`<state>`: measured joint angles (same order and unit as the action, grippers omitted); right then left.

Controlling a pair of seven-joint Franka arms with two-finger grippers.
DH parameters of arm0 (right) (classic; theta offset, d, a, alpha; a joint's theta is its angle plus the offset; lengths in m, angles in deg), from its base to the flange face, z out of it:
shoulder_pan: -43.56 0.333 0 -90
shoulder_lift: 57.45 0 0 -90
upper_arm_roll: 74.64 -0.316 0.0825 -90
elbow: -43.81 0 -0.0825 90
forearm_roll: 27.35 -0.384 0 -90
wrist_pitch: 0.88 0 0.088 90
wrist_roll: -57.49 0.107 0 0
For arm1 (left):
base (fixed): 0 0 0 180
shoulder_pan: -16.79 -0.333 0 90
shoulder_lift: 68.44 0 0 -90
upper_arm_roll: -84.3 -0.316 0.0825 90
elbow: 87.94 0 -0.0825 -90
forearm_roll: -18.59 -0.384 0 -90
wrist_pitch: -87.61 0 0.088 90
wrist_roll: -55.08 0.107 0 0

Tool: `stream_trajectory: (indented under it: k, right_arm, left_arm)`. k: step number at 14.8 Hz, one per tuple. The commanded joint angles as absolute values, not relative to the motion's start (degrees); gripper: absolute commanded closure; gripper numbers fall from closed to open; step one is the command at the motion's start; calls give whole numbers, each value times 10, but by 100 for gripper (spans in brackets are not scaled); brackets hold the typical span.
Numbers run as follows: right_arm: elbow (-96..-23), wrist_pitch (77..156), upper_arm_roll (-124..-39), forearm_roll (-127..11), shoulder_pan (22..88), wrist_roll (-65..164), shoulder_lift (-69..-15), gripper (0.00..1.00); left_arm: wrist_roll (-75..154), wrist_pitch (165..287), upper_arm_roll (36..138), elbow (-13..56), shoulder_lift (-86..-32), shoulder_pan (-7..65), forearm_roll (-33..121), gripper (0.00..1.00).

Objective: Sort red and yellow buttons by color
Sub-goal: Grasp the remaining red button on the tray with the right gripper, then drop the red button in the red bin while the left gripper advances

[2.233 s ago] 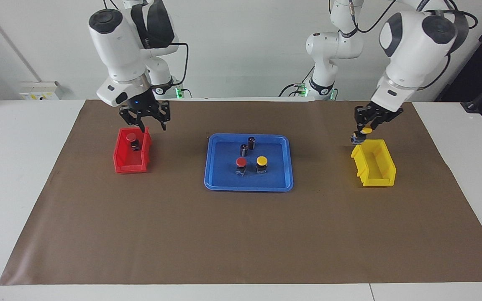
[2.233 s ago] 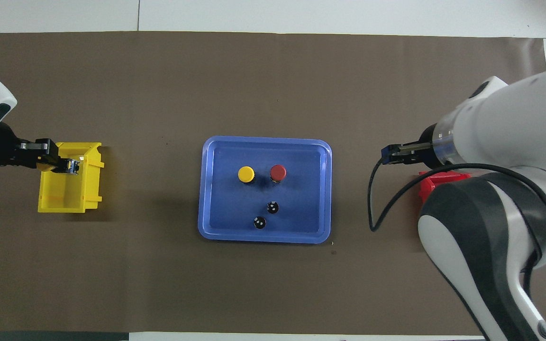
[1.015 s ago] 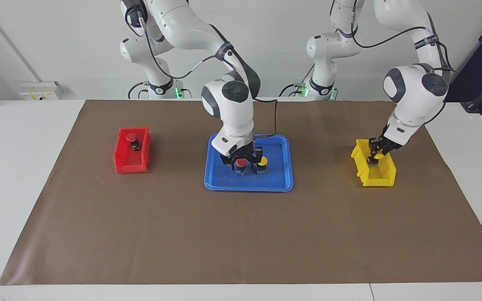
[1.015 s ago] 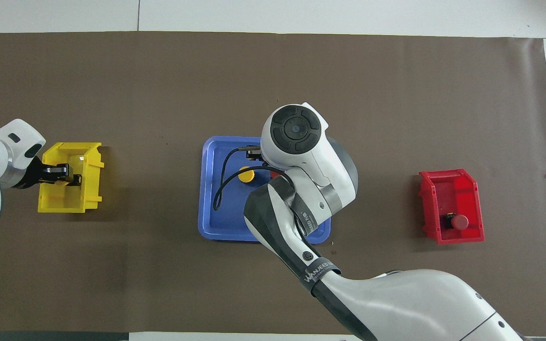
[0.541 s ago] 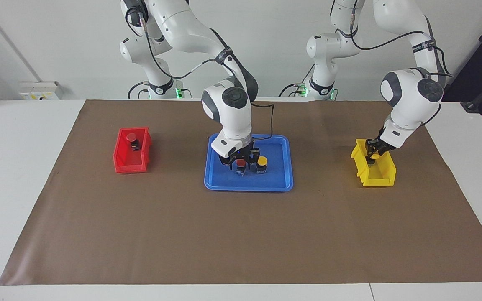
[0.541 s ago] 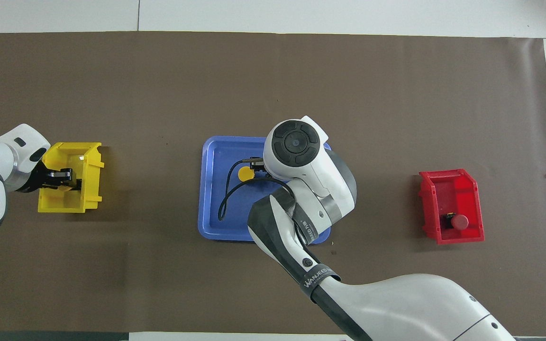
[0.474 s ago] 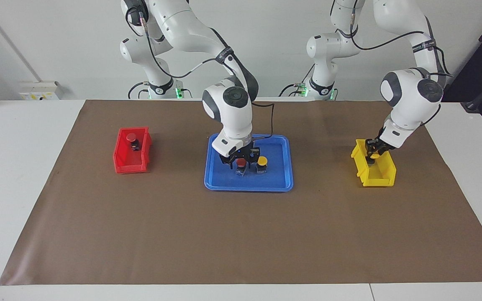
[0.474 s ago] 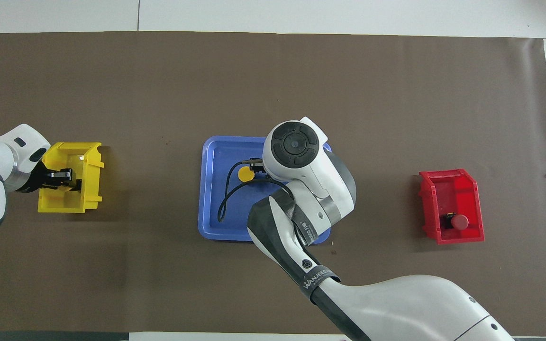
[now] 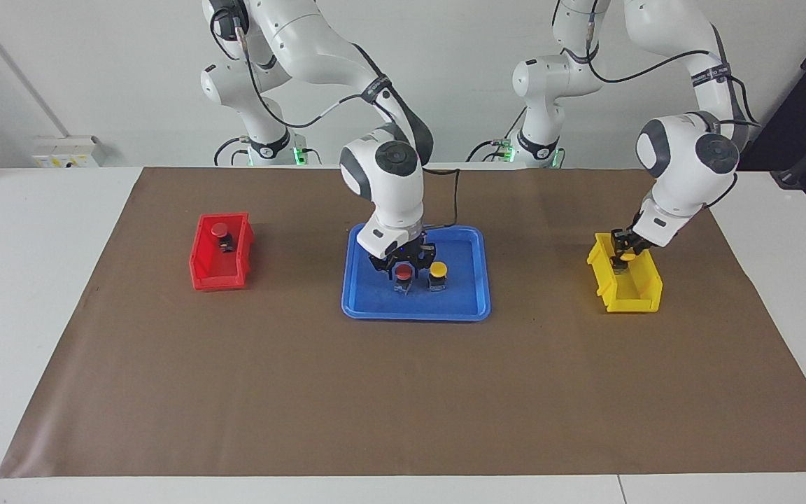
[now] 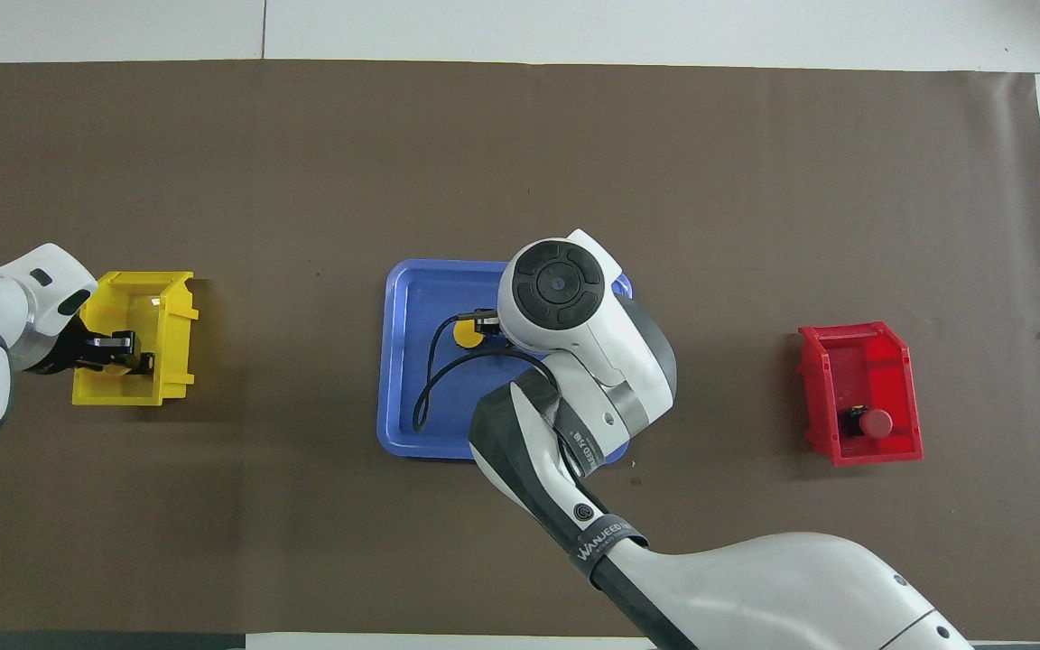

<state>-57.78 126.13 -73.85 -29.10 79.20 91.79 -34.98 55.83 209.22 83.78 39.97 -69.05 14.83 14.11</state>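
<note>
Red button (image 9: 403, 272) between right jaws, on blue tray (image 9: 469, 308).

The table (image 9: 39, 294) was viewed from high across it, the robots being faced at a distance; the overhead view was taken steeply downward from their own end — half a turn apart. The blue tray (image 9: 474, 308) (image 10: 398, 361) and both bins were shared.

Blue tray (image 9: 459, 308) between red bin (image 9: 207, 276), yellow bin (image 9: 644, 294).
</note>
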Motion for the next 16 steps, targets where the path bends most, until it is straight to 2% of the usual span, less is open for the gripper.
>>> stream_trajectory:
  k: [1,2,3,4,6,8,10,11,12,13,16]
  right_arm:
    - [-591,1271,-737,-291,790,918,-363,74]
    - [-583,1264,-737,-291,787,917,-363,77]
    - [-572,1253,-737,-291,783,916,-365,78]
    - [-556,1220,-736,-292,769,910,-377,79]
    - [-552,1159,-736,-295,729,860,-429,79]
    - [-579,1112,-735,-295,678,805,-485,79]
    - [-621,1099,-735,-295,633,752,-529,79]
    - [-652,1105,-735,-295,608,719,-554,79]
    - [-679,1108,-735,-296,585,694,-572,79]
    - [-699,1113,-735,-296,567,674,-585,79]
    - [-744,1126,-734,-295,515,595,-603,79]
  left_arm:
    - [561,2096,844,416,-704,140,126,98]
    - [561,2098,844,416,-704,140,126,95]
    - [562,2099,844,415,-704,140,126,75]
    - [563,2096,844,413,-704,141,126,52]
    - [563,2088,844,407,-702,141,126,43]
    - [562,2078,844,392,-705,141,126,42]
    - [561,2009,844,336,-711,147,126,42]
    - [561,1978,845,304,-712,150,125,35]
    - [561,1963,848,278,-715,153,125,13]
    - [558,1960,849,264,-720,165,125,0]
    - [494,1968,849,243,-720,255,131,0]
